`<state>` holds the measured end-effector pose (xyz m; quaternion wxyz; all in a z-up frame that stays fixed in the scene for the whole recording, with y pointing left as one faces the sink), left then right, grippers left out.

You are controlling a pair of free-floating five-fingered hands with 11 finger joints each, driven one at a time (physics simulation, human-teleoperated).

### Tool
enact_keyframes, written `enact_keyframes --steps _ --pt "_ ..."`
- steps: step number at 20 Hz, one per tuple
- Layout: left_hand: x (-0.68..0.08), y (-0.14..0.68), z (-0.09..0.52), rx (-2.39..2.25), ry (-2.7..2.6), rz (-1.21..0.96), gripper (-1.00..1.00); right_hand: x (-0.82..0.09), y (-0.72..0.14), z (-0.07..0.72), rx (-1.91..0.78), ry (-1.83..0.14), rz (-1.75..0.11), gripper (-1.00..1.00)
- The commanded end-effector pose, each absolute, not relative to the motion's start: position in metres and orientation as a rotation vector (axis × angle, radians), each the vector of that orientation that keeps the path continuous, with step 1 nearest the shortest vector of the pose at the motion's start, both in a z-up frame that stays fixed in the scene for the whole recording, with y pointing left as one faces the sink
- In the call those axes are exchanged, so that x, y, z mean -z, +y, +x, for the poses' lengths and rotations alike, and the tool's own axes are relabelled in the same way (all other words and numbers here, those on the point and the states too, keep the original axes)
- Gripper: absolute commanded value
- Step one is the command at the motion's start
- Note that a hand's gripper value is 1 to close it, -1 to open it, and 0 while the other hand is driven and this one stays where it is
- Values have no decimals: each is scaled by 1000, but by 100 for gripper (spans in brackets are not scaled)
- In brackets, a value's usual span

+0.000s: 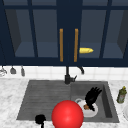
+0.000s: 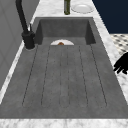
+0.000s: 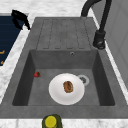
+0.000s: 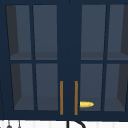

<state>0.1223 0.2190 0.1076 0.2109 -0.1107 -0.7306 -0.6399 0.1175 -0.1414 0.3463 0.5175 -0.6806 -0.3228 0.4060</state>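
Nearest us, a red ball [image 1: 67,114] blocks part of the white plate [image 1: 91,112] in the sink basin [image 1: 106,100]. Our left hand [image 1: 40,119] hangs at the front edge; we cannot tell its fingers. Farther back, our right hand [image 1: 92,97] hovers over the plate, fingers spread, holding nothing. A green bottle [image 1: 121,94] stands on the surface.

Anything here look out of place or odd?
Yes: a big red ball floats in front of us, hiding part of the white plate that holds a brown food piece. The right hand shows above that plate.
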Motion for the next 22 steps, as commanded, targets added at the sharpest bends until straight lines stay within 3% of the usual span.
enact_keyframes --steps 1,10,22 --pt "-108 219 122 1778 -2030 -308 0 -329 -141 117 -1040 -899 -1566 -100" --pt "-108 219 122 1778 -2030 -308 0 -310 -141 144 -1105 -1014 -1497 -100" --pt "-108 219 122 1778 -2030 -308 0 -263 -143 208 -1193 -1086 -1544 -100"
